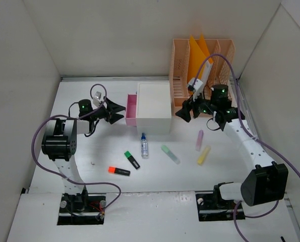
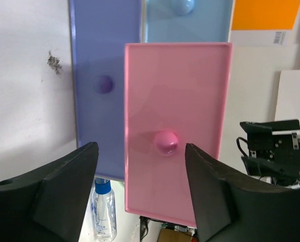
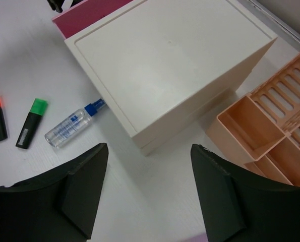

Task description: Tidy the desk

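Observation:
On the white desk (image 1: pixel 155 174) stands a white drawer box (image 1: pixel 154 106) with its pink drawer (image 1: pixel 131 109) pulled out to the left. My left gripper (image 1: pixel 117 112) is open, just left of that drawer. In the left wrist view the jaws (image 2: pixel 139 156) stand on either side of the pink drawer's knob, apart from it. My right gripper (image 1: pixel 186 112) is open and empty, right of the box. In the right wrist view it (image 3: pixel 148 151) hovers over bare desk beside the box (image 3: pixel 175 65).
An orange highlighter (image 1: pixel 119 171), a green highlighter (image 1: pixel 131 160), a small clear bottle (image 1: pixel 144 145), a pale green pen (image 1: pixel 170 154), a purple pen (image 1: pixel 199 140) and a yellow pen (image 1: pixel 203 155) lie in front of the box. A peach organizer (image 1: pixel 202 70) stands back right. White walls enclose the desk.

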You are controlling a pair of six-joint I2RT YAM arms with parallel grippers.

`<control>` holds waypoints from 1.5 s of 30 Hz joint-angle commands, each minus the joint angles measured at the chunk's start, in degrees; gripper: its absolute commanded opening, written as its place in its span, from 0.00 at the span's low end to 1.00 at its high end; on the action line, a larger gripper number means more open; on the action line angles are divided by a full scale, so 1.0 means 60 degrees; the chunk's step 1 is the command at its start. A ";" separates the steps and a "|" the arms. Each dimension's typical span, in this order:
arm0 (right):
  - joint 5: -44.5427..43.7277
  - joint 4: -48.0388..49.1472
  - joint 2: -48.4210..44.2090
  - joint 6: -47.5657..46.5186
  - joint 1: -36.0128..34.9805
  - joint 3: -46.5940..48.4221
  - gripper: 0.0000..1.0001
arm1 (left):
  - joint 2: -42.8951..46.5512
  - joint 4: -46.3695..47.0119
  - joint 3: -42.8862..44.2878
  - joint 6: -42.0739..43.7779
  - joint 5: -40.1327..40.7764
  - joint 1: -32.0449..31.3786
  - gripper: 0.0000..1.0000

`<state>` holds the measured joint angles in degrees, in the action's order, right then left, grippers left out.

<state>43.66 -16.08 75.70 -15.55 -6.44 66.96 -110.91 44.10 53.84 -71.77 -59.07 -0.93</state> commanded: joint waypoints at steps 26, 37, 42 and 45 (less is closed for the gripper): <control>-0.7023 0.1755 0.0991 0.3717 -0.6908 -0.0994 0.28 | 0.8976 -1.0013 -0.1429 0.5500 0.2944 0.1898 0.61; -0.9356 0.1903 0.2571 0.5858 -0.8449 -0.0569 0.42 | 1.1498 -1.2152 -0.1913 0.5970 0.3531 0.2074 0.64; -0.9766 0.1903 0.3348 0.6180 -0.8478 -0.0408 0.42 | 1.1586 -1.2316 -0.2162 0.6175 0.3546 0.2074 0.65; -0.9942 0.1903 0.3642 0.6400 -0.8522 -0.0233 0.42 | 1.1586 -1.2140 -0.2309 0.6102 0.3502 0.1899 0.67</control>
<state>-11.27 -8.49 97.30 19.46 -57.36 61.89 -41.25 -29.91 39.46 -36.36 -38.11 10.96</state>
